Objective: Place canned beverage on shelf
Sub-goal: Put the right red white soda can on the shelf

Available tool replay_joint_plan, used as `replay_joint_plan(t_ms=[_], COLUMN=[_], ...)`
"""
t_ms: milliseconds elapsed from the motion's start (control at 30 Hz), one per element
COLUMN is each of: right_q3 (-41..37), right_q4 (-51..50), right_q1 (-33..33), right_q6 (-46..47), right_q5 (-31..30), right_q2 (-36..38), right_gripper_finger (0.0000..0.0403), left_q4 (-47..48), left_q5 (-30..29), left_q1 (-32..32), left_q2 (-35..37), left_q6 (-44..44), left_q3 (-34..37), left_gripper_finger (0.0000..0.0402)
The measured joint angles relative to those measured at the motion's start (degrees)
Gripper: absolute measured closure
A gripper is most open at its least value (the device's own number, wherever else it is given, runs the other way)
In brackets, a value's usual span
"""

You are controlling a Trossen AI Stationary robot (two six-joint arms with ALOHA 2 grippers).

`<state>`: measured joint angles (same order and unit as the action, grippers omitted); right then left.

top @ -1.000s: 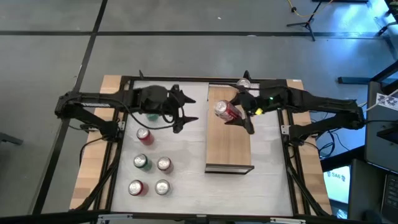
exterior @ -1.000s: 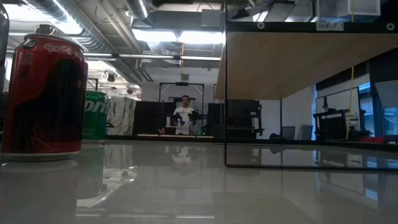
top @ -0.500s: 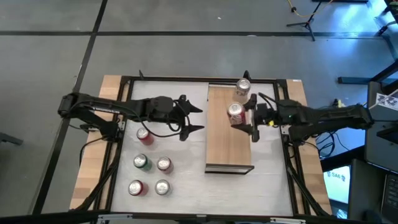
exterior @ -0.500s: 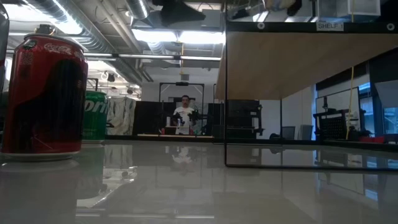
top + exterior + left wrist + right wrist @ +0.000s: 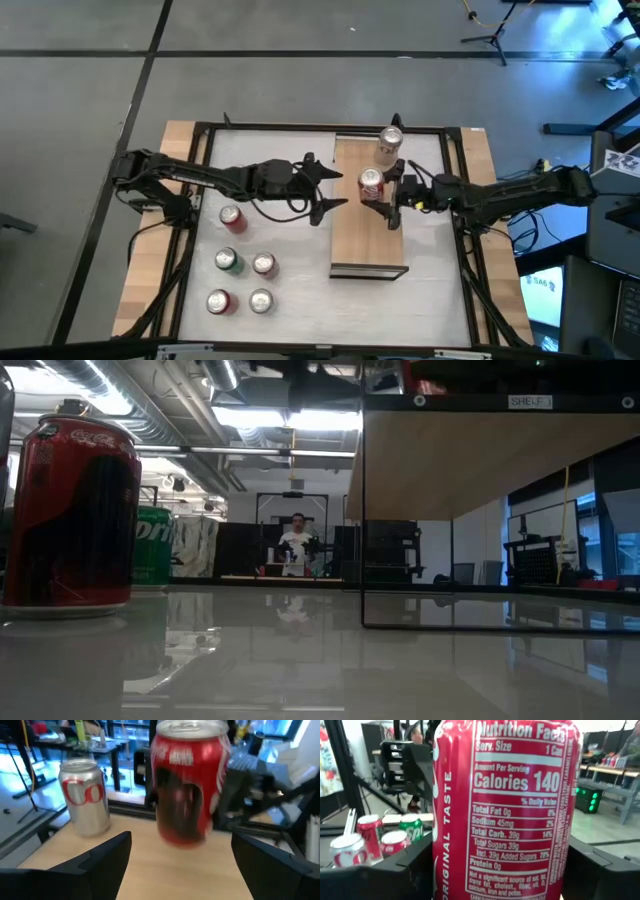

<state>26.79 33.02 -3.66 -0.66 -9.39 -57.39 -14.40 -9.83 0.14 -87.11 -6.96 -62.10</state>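
Note:
A red can (image 5: 371, 183) stands upright over the far half of the light-wood shelf (image 5: 368, 245), in my right gripper (image 5: 388, 192), which is shut on it. It fills the right wrist view (image 5: 505, 805). A silver can (image 5: 390, 145) stands on the shelf's far end. My left gripper (image 5: 330, 185) is open and empty at the shelf's left edge, pointing at the red can (image 5: 187, 785); the silver can shows beside it (image 5: 85, 795). My right gripper pinches the red can's side wall (image 5: 445, 870) between its two fingers (image 5: 410, 870), one on each side. The fingers reach in level from the table's right side. The can is upright; I cannot tell whether its base rests on the shelf.
Several red and green cans (image 5: 232, 218) stand on the white tabletop left of the shelf; a red one (image 5: 70, 510) and a green one (image 5: 152, 545) show close in the low view. The shelf's near half is bare wood. A person (image 5: 297, 540) stands far back in the room.
My right gripper has come down with the red can, which has turned from tilted to upright over the shelf. My left gripper has gone toward the table's right edge up to the shelf's left edge, staying open.

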Motion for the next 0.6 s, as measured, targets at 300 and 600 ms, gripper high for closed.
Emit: replay_joint_plan(t_ms=[300,600], right_q3=[0.0,0.0], right_q4=[3.3,6.5], right_q1=[0.0,2.9], right_q6=[-1.4,-1.6], right_q5=[-0.8,0.4], right_q2=[-5.0,-7.9], right_gripper_finger=[0.0096,0.0096], left_q4=[-7.2,-9.4], left_q5=[-0.4,4.9], left_q1=[1.7,3.5], left_q2=[-3.7,-3.7], left_q6=[0.1,0.1], left_q3=[0.1,0.1], left_gripper_finger=[0.0068,0.0068])
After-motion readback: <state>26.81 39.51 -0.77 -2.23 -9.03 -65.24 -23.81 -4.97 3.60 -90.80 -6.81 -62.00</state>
